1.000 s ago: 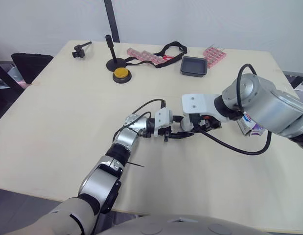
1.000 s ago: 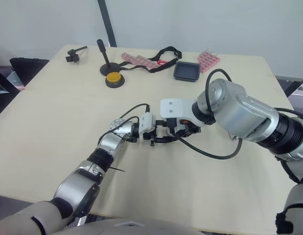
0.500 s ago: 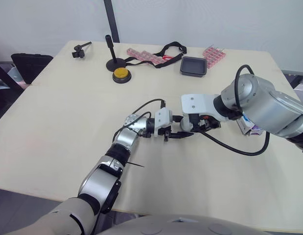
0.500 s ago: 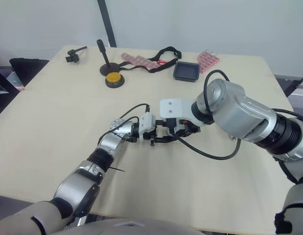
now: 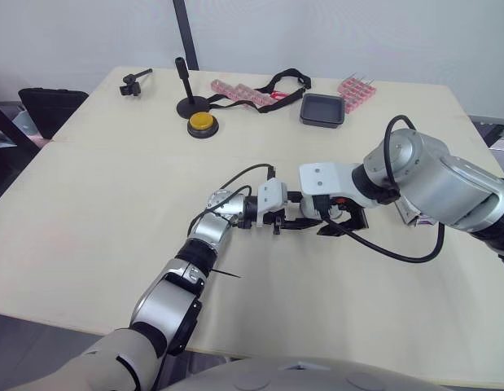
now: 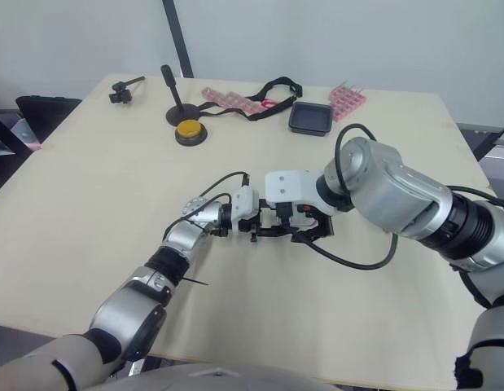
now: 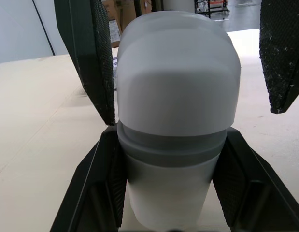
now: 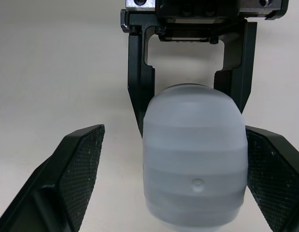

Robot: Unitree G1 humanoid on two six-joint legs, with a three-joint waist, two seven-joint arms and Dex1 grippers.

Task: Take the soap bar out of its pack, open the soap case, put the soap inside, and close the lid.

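Near the middle of the table (image 5: 113,204), the left gripper (image 5: 304,225) is closed on the case (image 7: 176,87) and clamps its lower half from both sides. The case is pale, half-clear plastic with the lid on and a grey seam around it. I cannot tell if soap is inside. I judge it light, stiff and smooth, so it may slip. The lid is best taken above the seam, on its two sides. The right gripper (image 5: 339,226) faces it with fingers (image 8: 77,179) spread wide, one on each side and not touching. Further right lies the pack (image 5: 416,213).
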